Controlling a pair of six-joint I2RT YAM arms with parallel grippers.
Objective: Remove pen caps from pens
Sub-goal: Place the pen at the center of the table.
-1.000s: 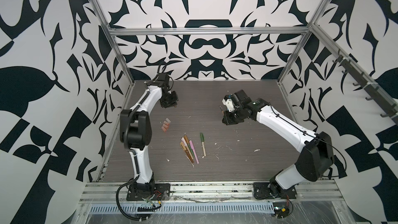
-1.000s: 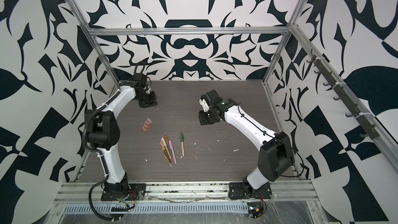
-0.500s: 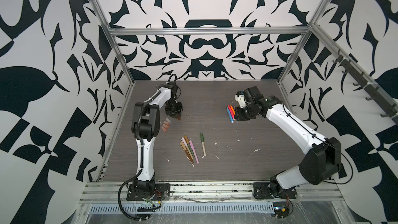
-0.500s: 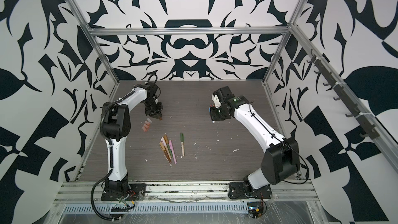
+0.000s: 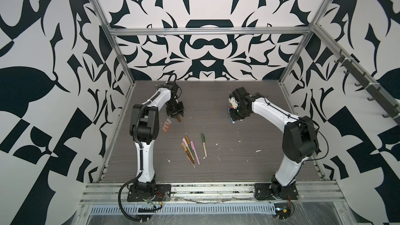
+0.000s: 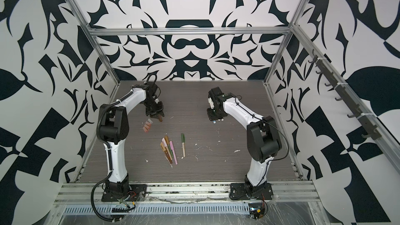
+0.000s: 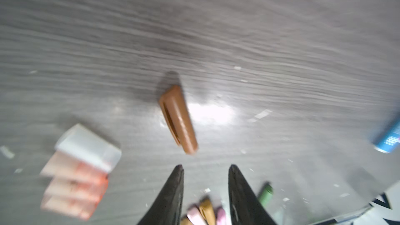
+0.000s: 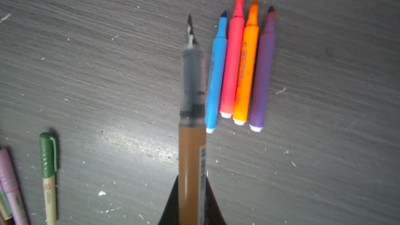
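Note:
My left gripper (image 7: 205, 166) stands open just above the table, and a brown pen cap (image 7: 178, 119) lies loose on the wood beyond its fingertips. In both top views this cap (image 5: 179, 119) sits right at the left gripper (image 5: 175, 115). A pile of pale pink and salmon pen caps (image 5: 166, 125) lies beside it. My right gripper (image 8: 192, 191) is shut on a brown pen (image 8: 191, 152) whose dark nib is bare. That pen hovers beside a row of uncapped pens in blue (image 8: 216, 76), red-pink (image 8: 232, 61), orange and purple.
Several capped pens (image 5: 189, 149) lie bunched near the table's middle, with a green-capped pen (image 5: 203, 145) just to their right. White flecks dot the wood. Metal frame posts and patterned walls close in the table on three sides.
My left gripper came forward toward the cap pile and opened, leaving the brown cap on the table. The right arm shifted slightly over the uncapped pens, still gripping the brown pen.

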